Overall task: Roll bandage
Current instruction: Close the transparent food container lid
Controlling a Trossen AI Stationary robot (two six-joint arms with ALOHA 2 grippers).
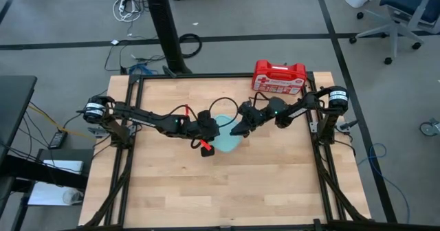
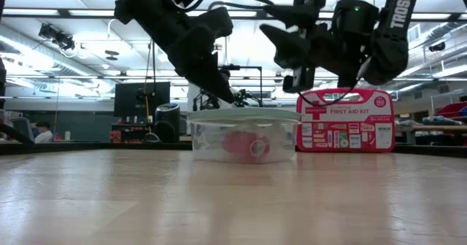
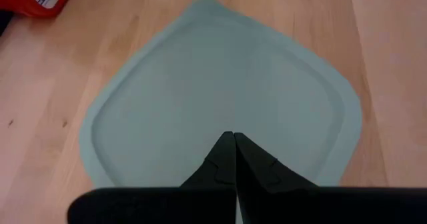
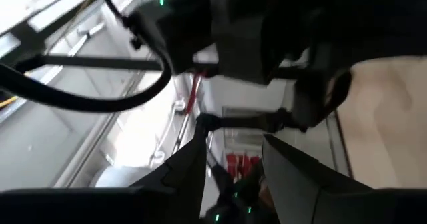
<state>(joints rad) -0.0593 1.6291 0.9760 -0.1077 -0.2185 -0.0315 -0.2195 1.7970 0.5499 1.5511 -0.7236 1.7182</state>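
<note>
Bandage [image 2: 244, 144] seen already rolled, red cylinder inside lidded clear container [image 2: 208, 139] at desk [image 1: 275, 183] centre. Left gripper [image 3: 233, 144] pressed together over lid [image 3: 220, 91]. Right gripper [image 4: 233, 147] held apart, empty, raised beside. Task judged essentially finished; only withdrawal left.

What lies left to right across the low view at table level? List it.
Clear plastic container with pale green lid, holding the red rolled bandage → red plastic first-aid case with white markings.
</note>
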